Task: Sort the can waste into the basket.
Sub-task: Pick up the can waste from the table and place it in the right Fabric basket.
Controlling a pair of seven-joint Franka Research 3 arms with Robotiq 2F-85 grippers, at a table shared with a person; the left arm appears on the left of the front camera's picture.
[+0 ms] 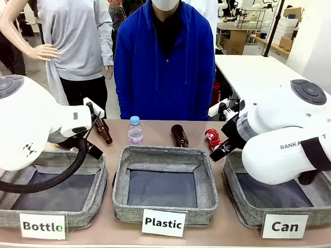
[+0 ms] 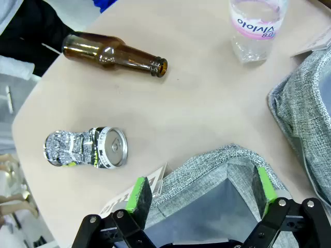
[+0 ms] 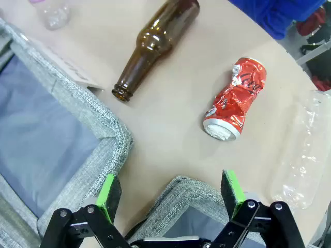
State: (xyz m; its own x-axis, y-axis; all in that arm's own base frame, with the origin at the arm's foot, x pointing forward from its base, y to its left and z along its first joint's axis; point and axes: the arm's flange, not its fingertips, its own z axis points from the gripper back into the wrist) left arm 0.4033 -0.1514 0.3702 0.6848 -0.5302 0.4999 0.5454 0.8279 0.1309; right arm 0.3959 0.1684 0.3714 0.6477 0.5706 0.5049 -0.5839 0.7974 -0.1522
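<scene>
Right gripper (image 3: 170,187), jaws wide and empty, hovers over the rim of the Can basket (image 1: 243,204); red can (image 3: 235,98) lies on the table (image 3: 170,129) at one o'clock. Left gripper (image 2: 201,188) likewise wide; silver can (image 2: 85,148) at ten o'clock. Neither can is sorted yet.

- "Can" basket (image 1: 244,209), right of the "Plastic" basket (image 1: 161,152): far rim hidden behind the right arm (image 1: 289,150); right side cut off by the picture's edge.
- Red can (image 1: 212,138), beyond the "Plastic" basket's far right corner: partly hidden by the same arm.
- "Bottle" basket (image 1: 77,219), left of the "Plastic" basket: far rim under the left arm (image 1: 26,124).
- Water bottle (image 2: 257,28), behind the "Plastic" basket: upper part cut off in the left wrist view.
</scene>
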